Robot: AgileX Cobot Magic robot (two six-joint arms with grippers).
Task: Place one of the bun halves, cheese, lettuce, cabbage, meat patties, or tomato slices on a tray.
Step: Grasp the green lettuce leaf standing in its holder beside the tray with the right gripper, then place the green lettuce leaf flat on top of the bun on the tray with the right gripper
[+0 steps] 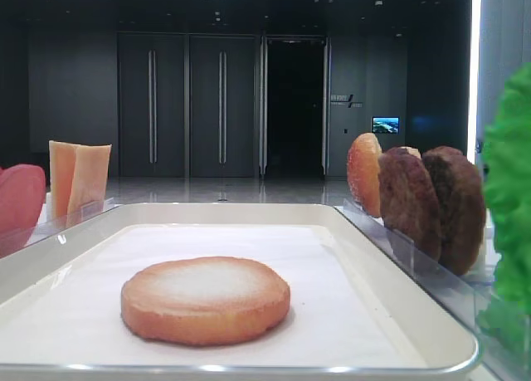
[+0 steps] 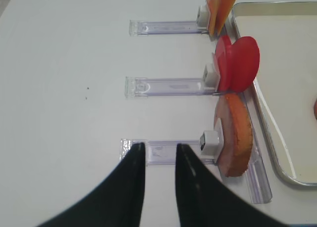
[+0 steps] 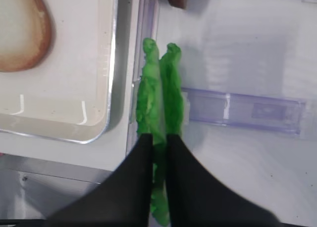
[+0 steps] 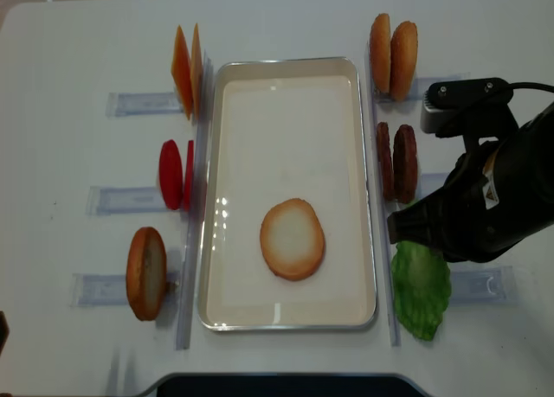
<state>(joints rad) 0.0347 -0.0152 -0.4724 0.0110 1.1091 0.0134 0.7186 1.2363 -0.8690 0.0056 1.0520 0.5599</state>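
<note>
Lettuce: the green frilly lettuce (image 3: pixel 159 93) stands on edge at the near right of the tray, just outside its rim, beside a clear plastic holder (image 3: pixel 242 111).
Right gripper: the right gripper (image 3: pixel 159 143) has its two dark fingers (image 3: pixel 182 172) pressed together on the lettuce, with green leaf showing between them and below them; the leaf runs on away from the fingertips toward the far side of the table.
From above: the right arm (image 4: pixel 485 207) covers the upper edge of the lettuce, so the grip itself is hidden in that view.
Tray: the off-white tray (image 4: pixel 363 315) lies in the middle of the table (image 4: pixel 69 345) and carries one bun half (image 4: pixel 293 239), pale face up, toward its near end.
Right of tray: two meat patties (image 4: pixel 396 162) stand on edge just past the lettuce, and two more bun halves (image 4: pixel 392 44) stand at the far end.
Left of tray: cheese (image 4: pixel 187 68) at the far end, tomato slices (image 4: pixel 175 174) in the middle, another bun (image 4: pixel 146 272) nearest, each upright in a holder.
Left gripper: the left gripper (image 2: pixel 159 160) hangs over bare table by the nearest left holder, partly open and empty, touching no food.
</note>
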